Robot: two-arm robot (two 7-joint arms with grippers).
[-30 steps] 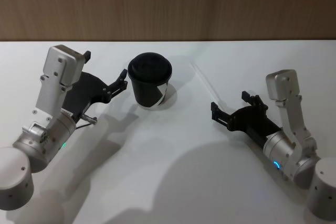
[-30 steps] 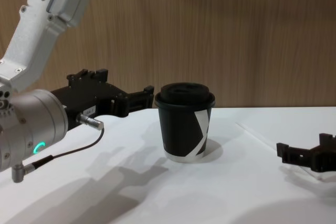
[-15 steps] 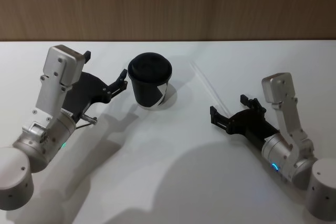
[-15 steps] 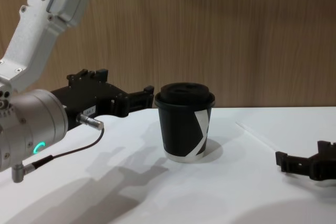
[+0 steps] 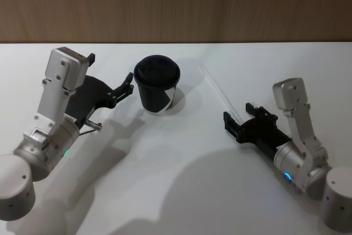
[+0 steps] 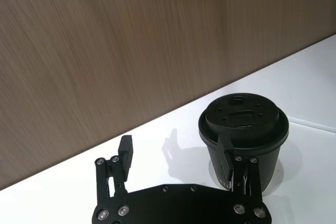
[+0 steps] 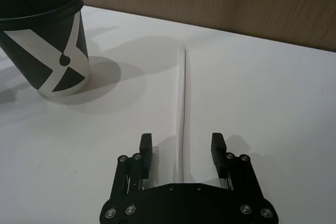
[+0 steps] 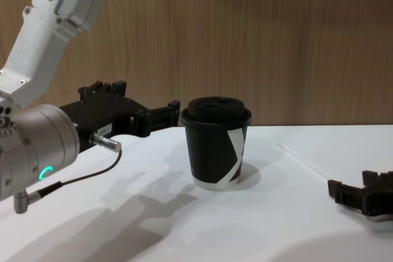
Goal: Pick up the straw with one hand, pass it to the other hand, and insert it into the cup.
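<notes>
Straw flat on table, right gripper spread astride its near end

The straw [image 7: 181, 103] lies flat on the white table [image 5: 181, 185], to the right of the cup [image 5: 157, 83] and well apart from it. It runs from a far end near the wooden wall [image 5: 176, 4] back toward the robot's right side. The right gripper [image 5: 237, 113] sits low over the table at the straw's near end. Its two fingers are spread wide, one on each side of the straw, and in the right wrist view there is a clear gap between each finger and the straw, so nothing is pinched. The cup stands upright with its lid on, between the two arms. The left gripper [image 5: 109, 70] hangs above the table just to the left of the cup, fingers likewise spread and holding nothing. One fingertip [image 6: 224, 153] is close beside the cup's wall; whether it touches cannot be told.
</notes>
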